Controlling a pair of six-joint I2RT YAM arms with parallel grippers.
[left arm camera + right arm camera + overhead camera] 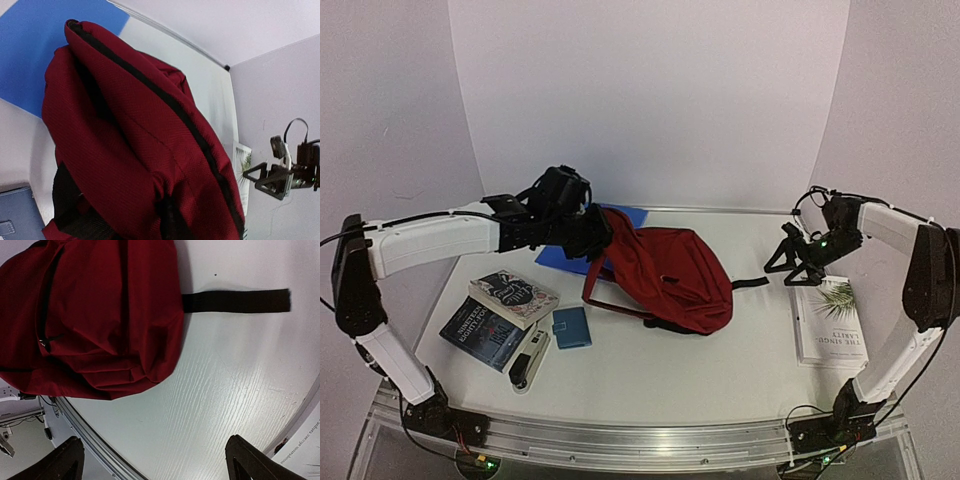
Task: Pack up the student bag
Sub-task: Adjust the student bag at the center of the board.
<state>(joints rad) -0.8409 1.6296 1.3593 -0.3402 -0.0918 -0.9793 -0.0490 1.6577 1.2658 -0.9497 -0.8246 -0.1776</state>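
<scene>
The student bag (670,275) is a dark red backpack lying in the middle of the table, its black strap (235,301) trailing to the right. My left gripper (598,236) is at the bag's upper left end, where the fabric is lifted off the table. In the left wrist view red fabric (130,150) fills the frame and puckers toward the jaws, hiding the fingers. My right gripper (795,262) hovers open over bare table just right of the bag, with nothing between its fingers (65,460).
A blue folder (625,216) lies partly under the bag's far end. At the left are two stacked books (515,297), a small blue case (571,327) and a stapler-like item (528,362). A white book (830,320) lies at the right.
</scene>
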